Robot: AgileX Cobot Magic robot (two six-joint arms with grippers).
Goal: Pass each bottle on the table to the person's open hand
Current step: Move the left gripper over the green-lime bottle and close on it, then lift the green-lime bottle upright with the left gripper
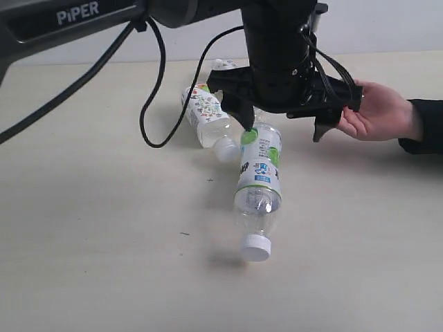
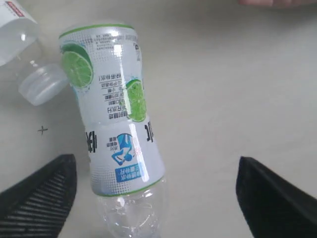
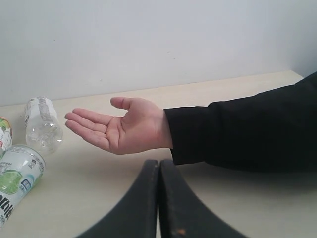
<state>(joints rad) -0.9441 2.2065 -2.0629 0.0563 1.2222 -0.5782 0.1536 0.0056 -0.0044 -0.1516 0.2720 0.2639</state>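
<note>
Item 1: wall [image 3: 173,39], plain, off-white, unmarked. It stands behind the far edge of the surface [image 3: 257,208] and fills the upper half of the right wrist view. A pale strip of it shows along the top of the exterior view.

Item 2: sleeve [image 3: 247,124], black, long, 1 seen. It covers a forearm down to the wrist and enters at the exterior view's right edge.

A plain white wall [image 3: 148,44] rose behind the table [image 1: 83,263], meeting its far edge. Soft, even light lay on the table's pale beige, faintly grained top, leaving weak shadows.
</note>
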